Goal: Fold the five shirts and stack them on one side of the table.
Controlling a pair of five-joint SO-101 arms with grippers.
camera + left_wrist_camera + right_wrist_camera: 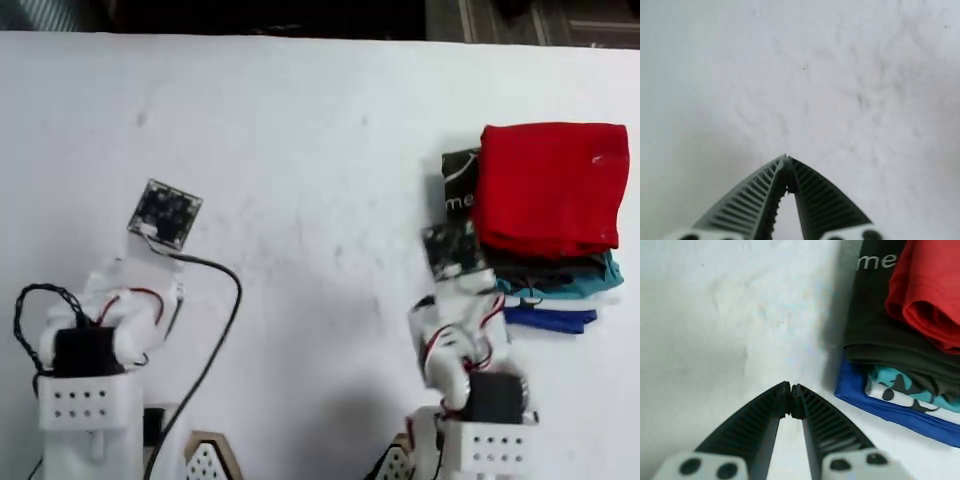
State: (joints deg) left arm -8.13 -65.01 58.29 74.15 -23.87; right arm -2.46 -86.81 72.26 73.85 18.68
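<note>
- Right gripper (pixel 791 400): closed, tips touching, nothing held; low over bare table (pixel 300 200).
- Left gripper (pixel 786 162): closed too, empty, over bare table, well apart from the shirts.
- Step in hand, by the look of it: stacking done or nearly so, prob. a last tidy or backing off.
- To do it well: lift right gripper straight up before swinging away, no snag on blue hem, no sideways nudge to pile.
- If squaring up: closed tips against protruding blue edge, gentle, low.
- Stack (pixel 545 215): on right side of table. Top down: red shirt (pixel 550 185), black shirt (pixel 875 325), teal printed shirt (pixel 900 390), blue shirt (pixel 890 407). Thin white layer (pixel 605 297) between teal and blue, poss. the 5th.
- Rel. to right gripper: stack's near corner just beside tips, not touching.
</note>
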